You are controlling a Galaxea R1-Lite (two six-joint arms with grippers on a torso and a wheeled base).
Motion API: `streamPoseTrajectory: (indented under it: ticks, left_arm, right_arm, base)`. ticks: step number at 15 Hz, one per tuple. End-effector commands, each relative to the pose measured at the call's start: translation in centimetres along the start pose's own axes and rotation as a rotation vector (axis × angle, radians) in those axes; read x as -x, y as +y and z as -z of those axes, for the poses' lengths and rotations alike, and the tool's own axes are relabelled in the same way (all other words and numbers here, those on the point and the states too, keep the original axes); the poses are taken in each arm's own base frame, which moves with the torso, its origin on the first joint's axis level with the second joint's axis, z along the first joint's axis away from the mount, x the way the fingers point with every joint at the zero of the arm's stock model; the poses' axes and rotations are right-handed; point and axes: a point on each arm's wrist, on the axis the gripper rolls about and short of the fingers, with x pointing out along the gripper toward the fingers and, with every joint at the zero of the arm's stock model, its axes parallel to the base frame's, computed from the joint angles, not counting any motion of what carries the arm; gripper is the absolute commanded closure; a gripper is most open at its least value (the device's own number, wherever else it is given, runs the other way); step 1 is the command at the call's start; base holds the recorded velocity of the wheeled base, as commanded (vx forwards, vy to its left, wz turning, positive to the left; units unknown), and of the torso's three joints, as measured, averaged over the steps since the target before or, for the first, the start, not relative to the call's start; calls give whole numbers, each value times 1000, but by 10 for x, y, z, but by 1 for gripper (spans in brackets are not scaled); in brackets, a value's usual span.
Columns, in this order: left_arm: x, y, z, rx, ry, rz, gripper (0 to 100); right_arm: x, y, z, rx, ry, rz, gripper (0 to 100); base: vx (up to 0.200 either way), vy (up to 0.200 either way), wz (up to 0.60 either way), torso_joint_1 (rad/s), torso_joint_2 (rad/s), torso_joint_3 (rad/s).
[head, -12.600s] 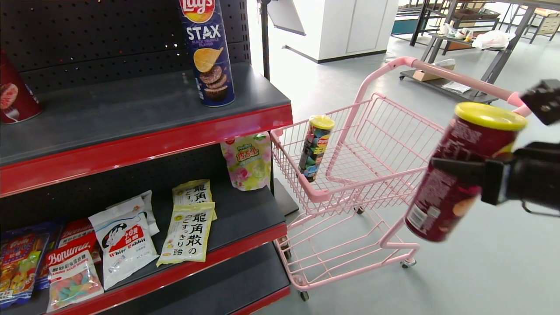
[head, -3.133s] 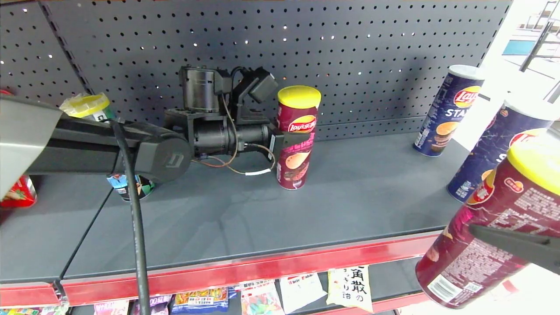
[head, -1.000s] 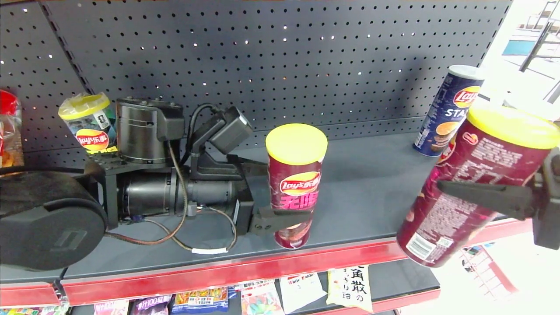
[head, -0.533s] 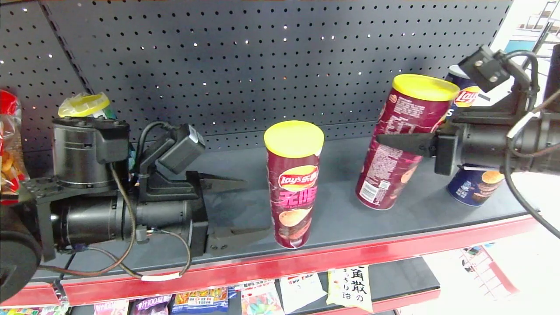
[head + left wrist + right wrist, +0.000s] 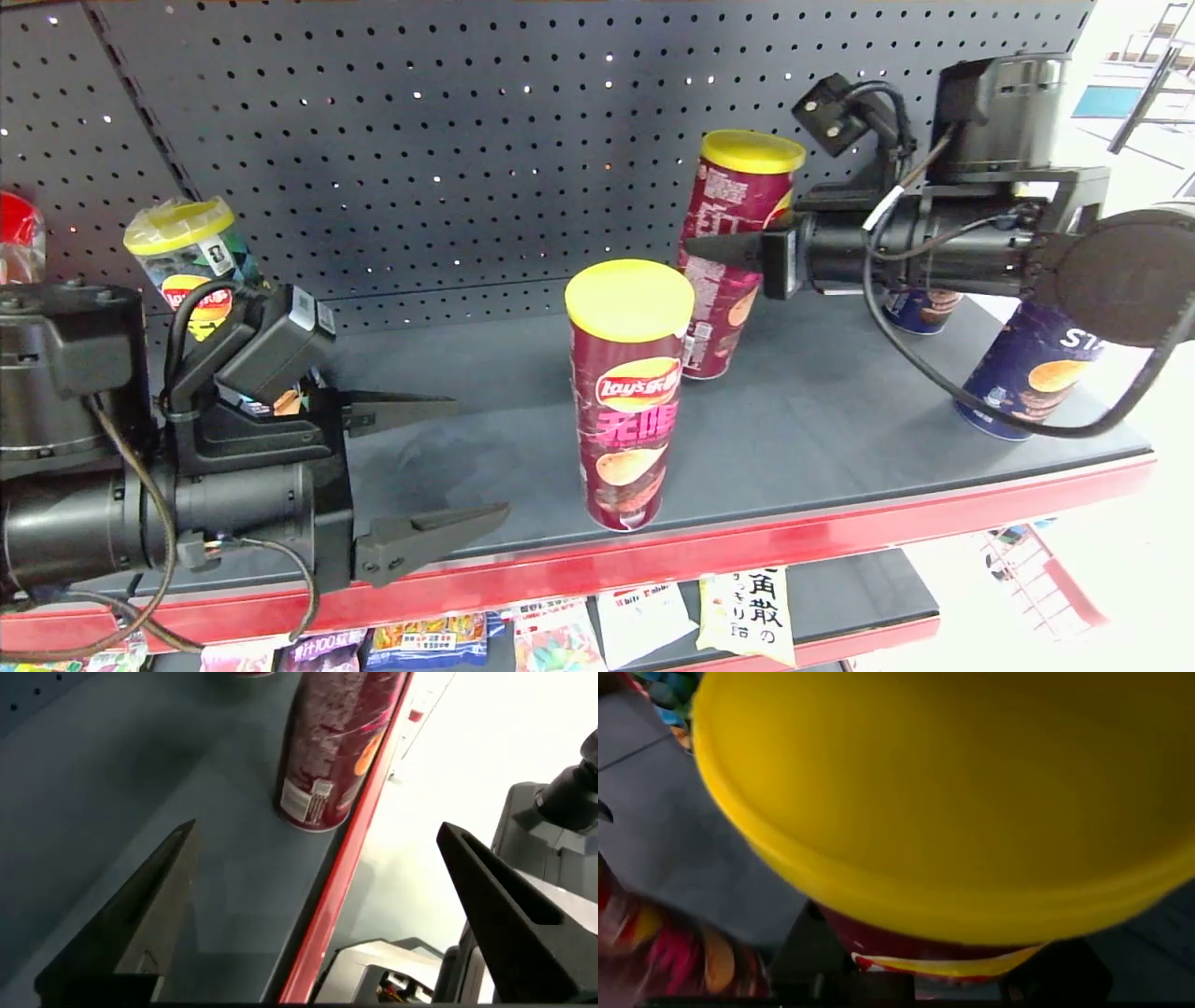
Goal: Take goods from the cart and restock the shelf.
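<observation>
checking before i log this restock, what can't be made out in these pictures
- Head view: the held can hides the right gripper's far finger.
- Right wrist view: its yellow lid blocks the can's base and the shelf beneath.
- Head view: the right arm covers much of two blue cans.
- Head view: lower-shelf packets are cut off by the bottom edge.

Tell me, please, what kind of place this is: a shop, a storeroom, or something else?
Most likely a shop aisle, or a mock-up of one: a shelf with a red front edge and pegboard back, tall chip cans standing on it, and snack bags on the lower shelf.
</observation>
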Motion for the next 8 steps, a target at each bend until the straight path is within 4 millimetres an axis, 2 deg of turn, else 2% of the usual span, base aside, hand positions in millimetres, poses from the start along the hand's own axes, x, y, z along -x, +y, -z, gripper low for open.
streamPoseTrajectory:
  ticks: [1, 2, 4, 8]
  left_arm:
    - [6, -3, 4, 2, 0, -7, 0]
    - [10, -2, 7, 11, 5, -29, 0]
    - [13, -1, 9, 14, 5, -39, 0]
    - [13, -1, 9, 18, 7, -40, 0]
  right_arm:
    - [-35, 5, 10, -3, 23, -45, 100]
    - [-46, 5, 13, -2, 26, -57, 100]
    - [-55, 6, 15, -2, 28, -65, 100]
    - [-59, 7, 17, -4, 34, -72, 100]
  base:
    - [0, 0, 0, 0, 0, 0]
    - [0, 0, 0, 0, 0, 0]
    - [0, 0, 0, 0, 0, 0]
    - [0, 0, 0, 0, 0, 0]
